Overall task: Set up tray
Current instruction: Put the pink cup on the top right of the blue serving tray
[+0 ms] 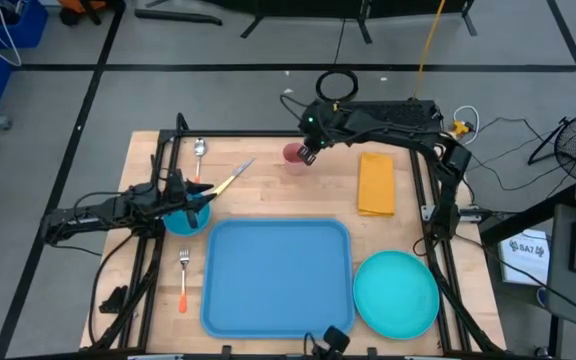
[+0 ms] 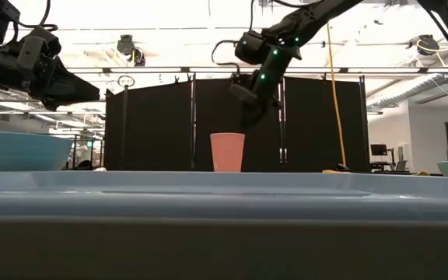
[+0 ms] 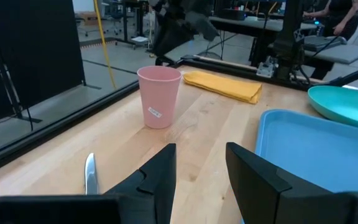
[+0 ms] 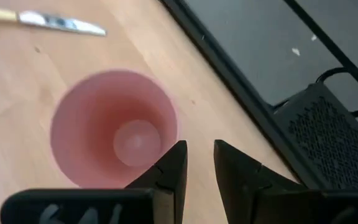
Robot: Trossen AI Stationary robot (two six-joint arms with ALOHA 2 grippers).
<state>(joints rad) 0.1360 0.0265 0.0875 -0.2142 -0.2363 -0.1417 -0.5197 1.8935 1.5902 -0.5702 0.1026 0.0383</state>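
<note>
The large flat blue plastic tray lies at the desk's near edge, a round turquoise plate just beside it at the near right corner. The left gripper hangs over a blue bowl near the left edge, fingers apart, empty. At the far edge, the right gripper hovers above an upright pink plastic cup, fingers narrowly parted, gripping nothing.

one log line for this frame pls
right gripper: above pink cup, fingers slightly apart, nothing held | left gripper: open over blue bowl | tray: bare
</note>
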